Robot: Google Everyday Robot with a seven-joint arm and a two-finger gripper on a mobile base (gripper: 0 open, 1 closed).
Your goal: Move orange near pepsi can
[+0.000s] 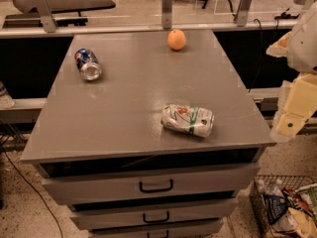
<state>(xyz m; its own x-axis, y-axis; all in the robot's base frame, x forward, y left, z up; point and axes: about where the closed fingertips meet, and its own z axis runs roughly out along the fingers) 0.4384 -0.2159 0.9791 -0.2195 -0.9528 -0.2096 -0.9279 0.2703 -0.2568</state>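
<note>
The orange (177,39) sits near the far edge of the grey cabinet top (133,98), right of centre. The pepsi can (88,64), dark blue with a silver top, lies on its side at the far left of the top, its silver end toward me. My gripper (292,114) hangs at the right edge of the view, off the cabinet's right side and level with the front half of the top, well away from both things and holding nothing I can see.
A dented white and green can (187,119) lies on its side near the front right of the top. Drawers with black handles (156,186) face me below. A wire basket of bags (287,207) stands on the floor at the right. A rail (148,29) runs behind the cabinet.
</note>
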